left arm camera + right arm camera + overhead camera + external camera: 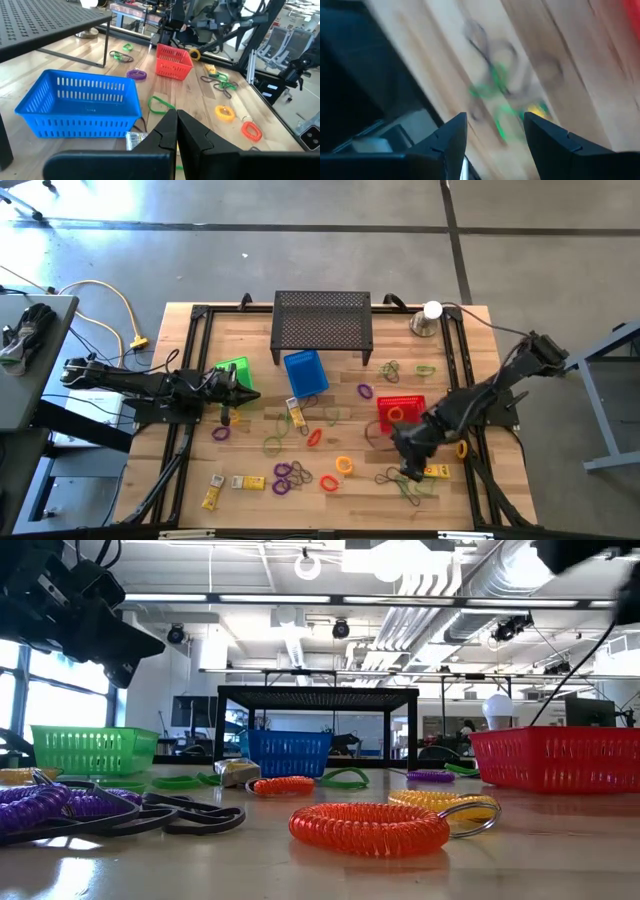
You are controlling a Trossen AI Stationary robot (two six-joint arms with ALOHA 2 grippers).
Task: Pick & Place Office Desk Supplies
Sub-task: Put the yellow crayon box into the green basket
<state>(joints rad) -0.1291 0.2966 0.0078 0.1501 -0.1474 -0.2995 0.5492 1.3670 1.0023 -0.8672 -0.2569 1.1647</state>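
Note:
Office desk supplies lie scattered on the wooden table [250, 435]: coiled loops such as an orange one [344, 465], purple ones [288, 477] and yellow packets [248, 482]. My right gripper [410, 471] hovers open near the table's front right, above a tangle of green and dark loops [492, 85] and a yellow packet [436, 472], with nothing between its fingers [492, 137]. My left gripper [245, 394] waits shut at the table's left, beside the green basket [235, 370]; in its wrist view the closed fingers [177, 131] hold nothing.
A blue basket [305, 372] and a red basket [400, 412] stand mid-table. A black perforated stand [322, 325] sits at the far edge, with a silver cup holding a white ball [428, 318] to its right. Black frame rails [190, 370] run along the table's sides.

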